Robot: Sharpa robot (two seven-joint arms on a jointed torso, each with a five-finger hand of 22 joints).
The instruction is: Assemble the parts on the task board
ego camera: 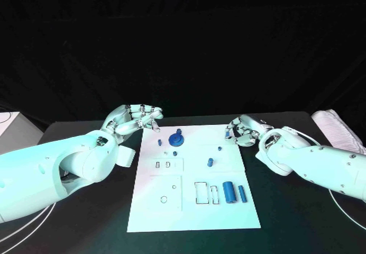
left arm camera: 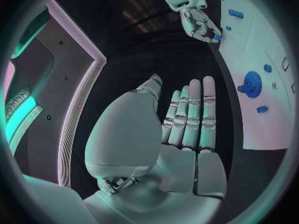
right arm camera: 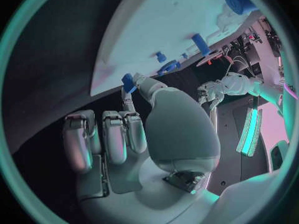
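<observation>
The white task board (ego camera: 191,211) lies in the middle of the black table. On it are a blue disc with a knob (ego camera: 176,139), a few small blue pegs such as one (ego camera: 209,161), and two blue cylinders (ego camera: 228,191) near the front right. At the board's far right edge my right hand (ego camera: 244,131) pinches a small blue part (ego camera: 229,136); the right wrist view shows that part (right arm camera: 128,82) between thumb and a fingertip, close to the board's edge (right arm camera: 162,30). By the far left corner my left hand (ego camera: 139,119) hovers, and its fingers (left arm camera: 190,119) are partly curled and hold nothing.
The board has several outlined slots (ego camera: 201,193) near its front. A white box (ego camera: 11,127) stands at the table's left edge and a pale bundle (ego camera: 336,129) at the right edge. Cables (ego camera: 347,211) hang below both arms.
</observation>
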